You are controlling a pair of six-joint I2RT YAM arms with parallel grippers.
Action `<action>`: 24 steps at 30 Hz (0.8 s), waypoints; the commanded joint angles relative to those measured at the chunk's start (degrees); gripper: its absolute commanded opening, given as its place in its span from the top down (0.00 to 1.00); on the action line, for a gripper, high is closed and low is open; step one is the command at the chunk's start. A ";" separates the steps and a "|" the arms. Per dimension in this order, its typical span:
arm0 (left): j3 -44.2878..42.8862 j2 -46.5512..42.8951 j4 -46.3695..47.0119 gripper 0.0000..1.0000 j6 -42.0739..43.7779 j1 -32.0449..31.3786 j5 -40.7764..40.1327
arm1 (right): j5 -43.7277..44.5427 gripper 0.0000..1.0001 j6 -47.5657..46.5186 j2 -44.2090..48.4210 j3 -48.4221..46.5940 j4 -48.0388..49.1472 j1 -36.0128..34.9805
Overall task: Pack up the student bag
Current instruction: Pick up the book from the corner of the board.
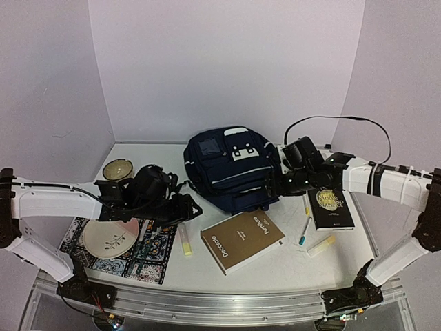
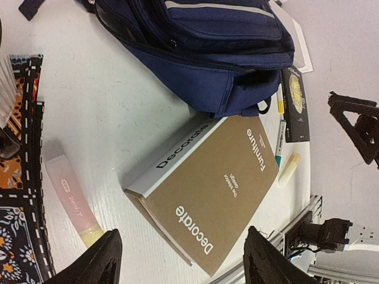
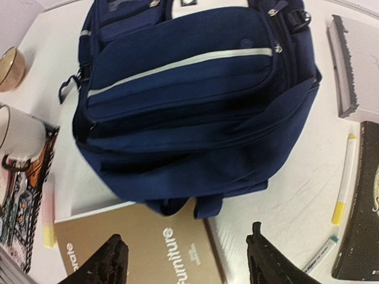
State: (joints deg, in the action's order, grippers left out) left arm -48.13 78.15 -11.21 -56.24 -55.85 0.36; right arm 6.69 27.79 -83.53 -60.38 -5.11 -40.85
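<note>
The student bag (image 1: pixel 231 169), a dark navy backpack with white stripe trim, lies at the middle back of the table (image 1: pixel 275 276). A brown book (image 1: pixel 242 240) printed "Decorate Furniture" lies in front of it, its far corner under the bag's lower edge (image 3: pixel 195 207). My left gripper (image 1: pixel 191 210) hovers left of the brown book (image 2: pixel 207 189), open (image 2: pixel 183 260) and holding nothing. My right gripper (image 1: pixel 272 186) sits at the bag's right lower corner, open (image 3: pixel 186 260) above the brown book (image 3: pixel 142 248) and the bag's handle loops, with nothing between its fingers.
A black book (image 1: pixel 333 207) lies right of the bag, with a yellow marker (image 1: pixel 305 203), a teal pen (image 1: pixel 304 232) and a pale highlighter (image 1: pixel 320 245) nearby. A pink-and-yellow tube (image 1: pixel 186 243) lies left of the brown book. A plate (image 1: pixel 109 238) on a patterned mat (image 1: pixel 148 255) and a bowl (image 1: pixel 118 168) are at left.
</note>
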 commanded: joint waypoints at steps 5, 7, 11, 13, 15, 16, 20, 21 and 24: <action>4.50 4.93 13.24 0.32 -14.41 -4.54 -3.27 | -4.08 0.21 -0.52 0.28 -0.65 -6.40 -1.60; 4.79 6.53 15.33 0.34 -15.89 -5.04 -3.10 | -4.86 0.20 -0.54 -0.80 -0.40 -6.40 -1.61; 4.47 9.48 16.72 0.40 -16.95 -6.11 -3.46 | -5.58 0.18 -0.64 -3.18 -0.15 -6.40 -1.69; 4.63 10.60 17.28 0.42 -17.62 -6.30 -3.54 | -5.51 0.17 -0.75 -3.72 -0.07 -6.30 -1.69; 5.18 11.87 18.26 0.43 -18.61 -6.38 -3.45 | -5.36 0.17 -0.85 -4.13 -0.01 -6.07 -1.69; 5.47 12.47 18.91 0.44 -19.14 -6.46 -3.16 | -5.24 0.17 -0.92 -4.35 -0.05 -5.98 -1.69; 4.85 15.42 19.95 0.51 -19.86 -6.71 -2.22 | -5.40 0.16 -0.90 -5.04 -0.26 -5.60 -1.77; 4.49 15.90 19.99 0.52 -19.84 -6.78 -2.07 | -5.48 0.16 -0.87 -5.06 -0.26 -5.50 -1.80; 4.14 17.22 20.30 0.57 -20.21 -6.95 -2.14 | -5.55 0.16 -0.82 -4.91 -0.35 -5.22 -2.05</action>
State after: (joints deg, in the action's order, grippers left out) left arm -43.27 93.87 6.31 -75.10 -62.35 -1.62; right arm 1.46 27.39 -88.15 -60.36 -9.10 -42.28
